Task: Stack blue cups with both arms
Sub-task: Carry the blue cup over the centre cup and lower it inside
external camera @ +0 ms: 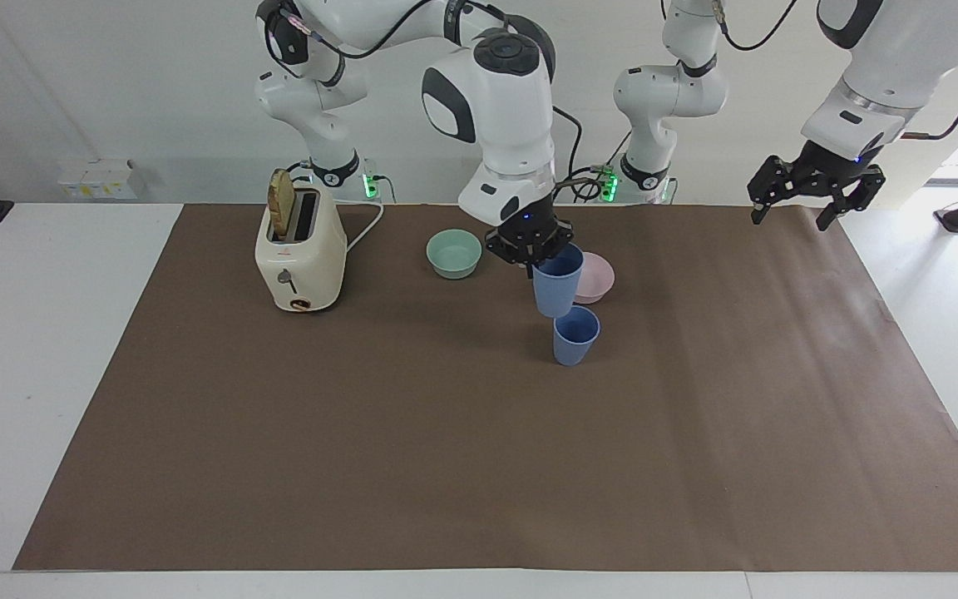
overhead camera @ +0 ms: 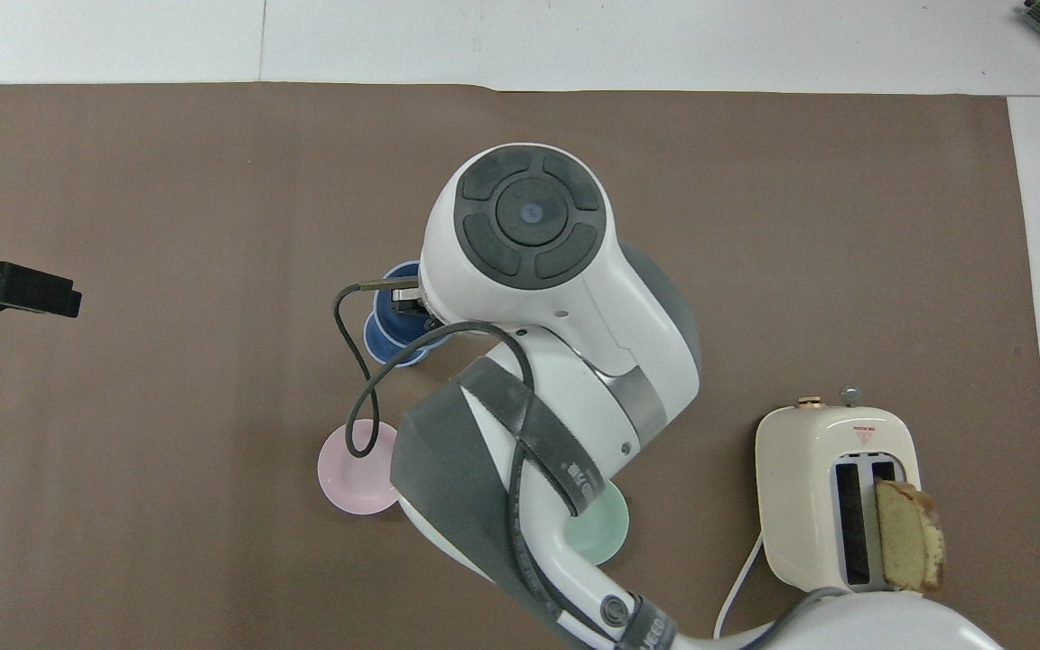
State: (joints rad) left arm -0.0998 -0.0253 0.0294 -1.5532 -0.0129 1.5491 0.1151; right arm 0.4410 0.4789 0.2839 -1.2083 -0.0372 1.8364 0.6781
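Observation:
My right gripper (external camera: 535, 259) is shut on the rim of one blue cup (external camera: 556, 288), which hangs in the air. That cup sits just above and slightly off the mouth of the other blue cup (external camera: 575, 336), which stands upright on the brown mat. In the overhead view the held cup (overhead camera: 391, 293) overlaps the standing cup (overhead camera: 385, 348), and the right arm hides the gripper. My left gripper (external camera: 788, 218) waits open and empty over the mat's corner at the left arm's end, and shows as a black tip (overhead camera: 32, 293) in the overhead view.
A pink bowl (external camera: 600, 279) sits right beside the held cup, nearer to the robots than the standing cup. A green bowl (external camera: 454, 253) lies toward the right arm's end. Beside it stands a cream toaster (external camera: 300, 258) with a bread slice (external camera: 282, 204).

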